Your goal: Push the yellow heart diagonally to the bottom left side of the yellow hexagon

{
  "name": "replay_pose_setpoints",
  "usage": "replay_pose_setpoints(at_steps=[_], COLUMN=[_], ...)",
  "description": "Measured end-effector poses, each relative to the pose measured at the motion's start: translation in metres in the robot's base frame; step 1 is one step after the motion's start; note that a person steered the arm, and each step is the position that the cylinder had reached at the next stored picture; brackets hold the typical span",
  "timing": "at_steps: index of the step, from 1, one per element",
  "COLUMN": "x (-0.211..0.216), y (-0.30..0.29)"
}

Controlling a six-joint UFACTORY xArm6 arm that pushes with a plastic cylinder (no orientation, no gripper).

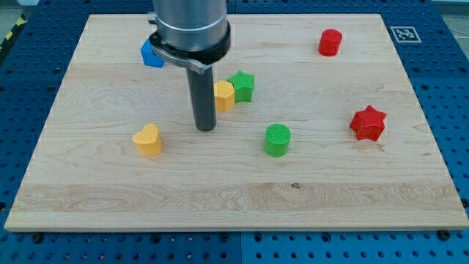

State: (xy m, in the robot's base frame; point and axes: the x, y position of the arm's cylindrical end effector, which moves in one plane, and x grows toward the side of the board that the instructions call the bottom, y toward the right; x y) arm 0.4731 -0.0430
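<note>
The yellow heart (pixel 148 140) lies on the wooden board at the view's lower left of centre. The yellow hexagon (pixel 224 95) sits near the middle, touching a green star (pixel 241 85) on its right. My tip (pixel 205 128) rests on the board just below and left of the yellow hexagon, to the right of the yellow heart and apart from it. The rod partly hides the hexagon's left edge.
A blue block (pixel 151 54) is partly hidden behind the arm at the top left. A green cylinder (pixel 277 139) stands right of my tip. A red star (pixel 367 122) is at the right, a red cylinder (pixel 330 42) at the top right.
</note>
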Motion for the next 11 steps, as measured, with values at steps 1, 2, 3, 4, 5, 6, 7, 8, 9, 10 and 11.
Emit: replay_pose_setpoints(at_steps=[1,2,3,4,5,6,7,8,9,10,11], x=[-0.015,-0.041,-0.036,-0.027,-0.027,-0.024,0.015,0.044,0.012,-0.032,-0.015], y=[0.020,0.020,0.019,-0.018,-0.077,-0.141,-0.165,-0.137,-0.087,-0.039,-0.048])
